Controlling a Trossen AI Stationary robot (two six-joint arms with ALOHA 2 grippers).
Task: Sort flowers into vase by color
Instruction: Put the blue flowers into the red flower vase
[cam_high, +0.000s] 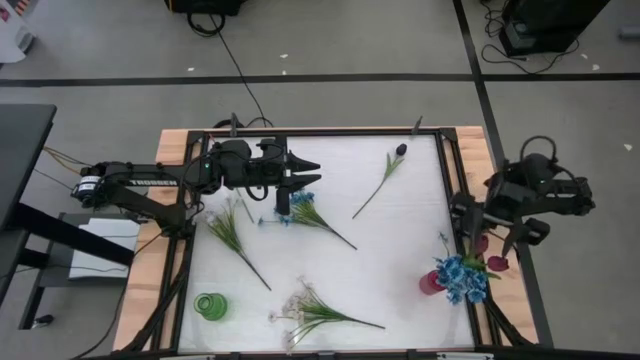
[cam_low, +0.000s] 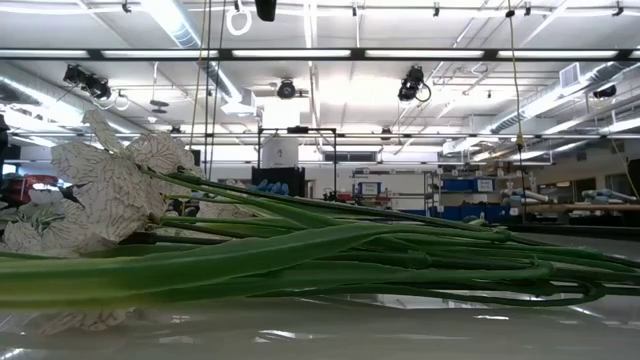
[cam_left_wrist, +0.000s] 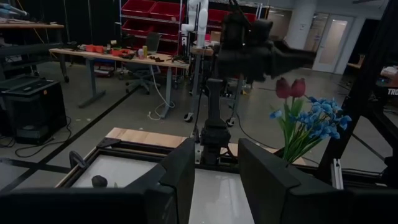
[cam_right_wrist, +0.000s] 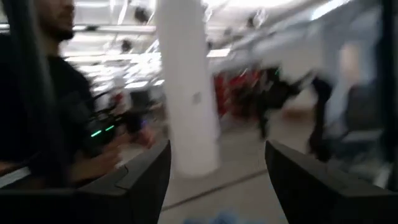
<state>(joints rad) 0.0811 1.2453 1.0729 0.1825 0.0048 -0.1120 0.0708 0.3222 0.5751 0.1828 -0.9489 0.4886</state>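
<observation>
My left tool (cam_high: 305, 167) hovers half-spread, holding nothing, over the blue flower (cam_high: 300, 204); it stays still while my right arm moves.

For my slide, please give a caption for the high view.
Left end effector above blue flower; red vase already holds blue flowers.

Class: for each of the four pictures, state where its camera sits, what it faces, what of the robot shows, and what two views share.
High: overhead, looking down; both arms, left gripper.
Low: table-top height, white flowers close, room behind; no robot.
Left wrist: past open jaws toward right arm and blue flowers.
Right wrist: open jaws, a person, blurred room.
Shared: blue flowers in high and left wrist.
</observation>
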